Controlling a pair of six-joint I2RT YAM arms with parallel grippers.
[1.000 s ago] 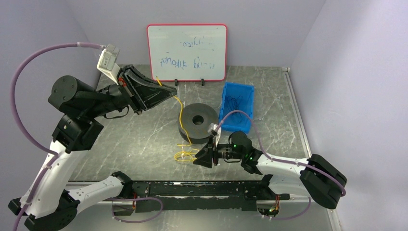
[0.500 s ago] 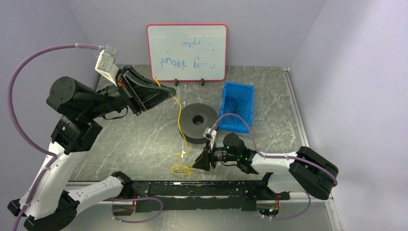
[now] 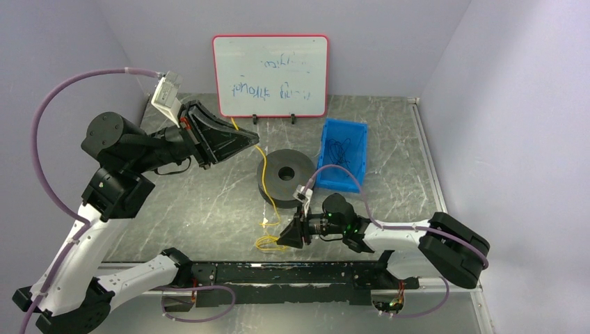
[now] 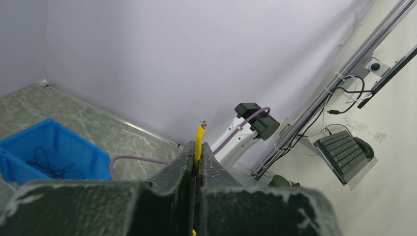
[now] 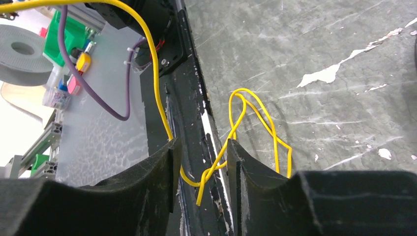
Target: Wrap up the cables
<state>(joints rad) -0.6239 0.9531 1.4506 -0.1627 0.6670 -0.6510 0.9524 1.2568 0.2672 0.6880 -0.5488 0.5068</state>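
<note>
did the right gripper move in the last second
Yes. In the top view the right gripper has shifted away from the spool, toward the black rail at the near edge, and slightly left.

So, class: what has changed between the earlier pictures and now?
The right pincer slid toward the near edge, dragging the loose loops of the yellow cable; its jaws stand open around a strand. The left pincer shifted slightly, still shut on the cable. The spool, blue bin and whiteboard stayed put.

cable [image 3: 264, 243] before spool [image 3: 285, 177], bin [image 3: 343, 154] at right
</note>
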